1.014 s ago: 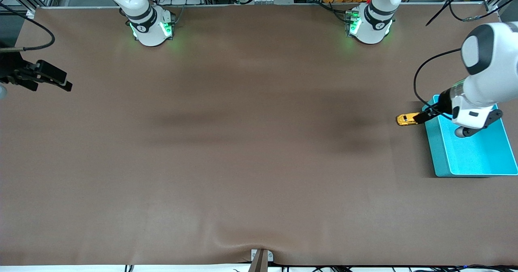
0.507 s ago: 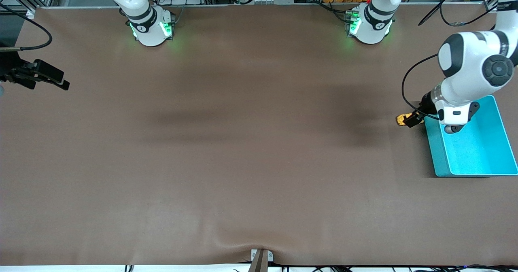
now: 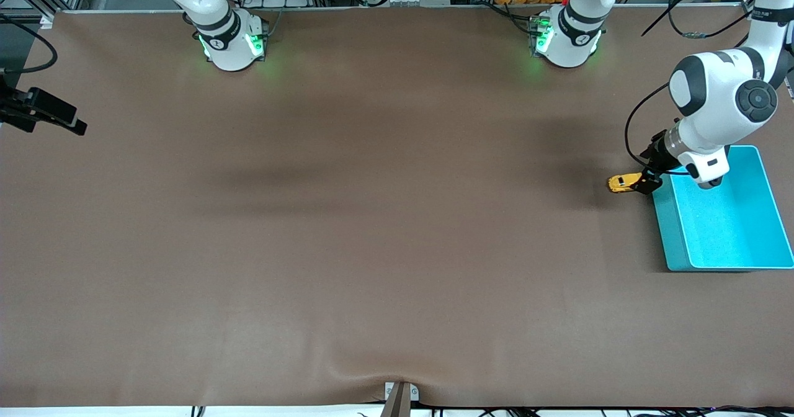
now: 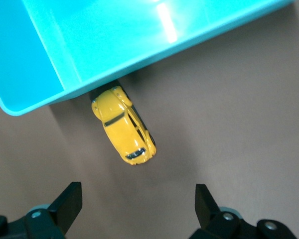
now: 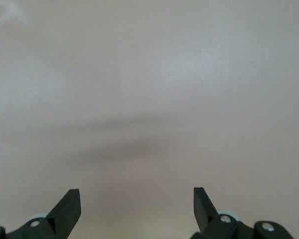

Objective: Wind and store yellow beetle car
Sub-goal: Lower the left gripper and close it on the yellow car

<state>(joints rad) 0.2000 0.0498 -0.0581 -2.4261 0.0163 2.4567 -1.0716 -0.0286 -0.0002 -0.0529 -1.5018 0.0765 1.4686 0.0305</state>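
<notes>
Brown matting covers the whole desk (image 3: 372, 249), which runs from the robots' bases along one long edge to the edge nearest the front camera. Toward the left arm's end of the desk sits a teal bin (image 3: 744, 262), open-topped, close to that short edge. The yellow beetle car (image 3: 624, 182) rests on the matting just beside the bin's outer wall, on the side that faces the middle of the desk. In the left wrist view the car (image 4: 123, 125) lies with one rounded end right at the foot of the bin wall (image 4: 139, 59), touching it or nearly so; whether they actually meet cannot be told.

At the car is the left end effector (image 3: 647, 181), still well above the matting at the corner of the bin that lies nearer the robots' bases. Its fingers (image 4: 66, 203) are spread wide, with the car ahead of the tips and not between them; nothing is gripped.

Over the short edge at the right arm's end of the desk the right arm waits, its right end effector (image 3: 73, 125) up in the air and well apart from the car and the bin. Its fingers (image 5: 69, 204) are likewise spread wide and carry nothing, with only bare matting beneath them.
</notes>
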